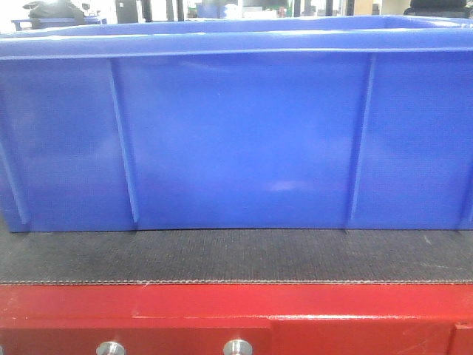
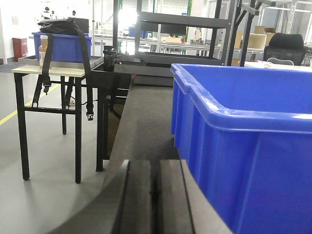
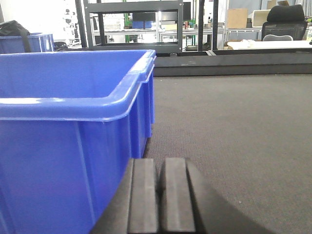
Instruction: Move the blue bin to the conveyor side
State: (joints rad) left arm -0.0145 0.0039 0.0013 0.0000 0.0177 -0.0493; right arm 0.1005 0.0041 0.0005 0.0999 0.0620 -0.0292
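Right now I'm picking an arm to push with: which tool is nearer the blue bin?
Neither clearly. The left tool, shut, sits off the blue bin's left end; the right tool, shut, sits off its right end.

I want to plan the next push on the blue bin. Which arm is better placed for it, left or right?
Neither clearly. The left end effector lies beside one end wall of the blue bin, the right end effector beside the other, both shut and low over the conveyor. The right has open belt beside it, so probably the left pushes.
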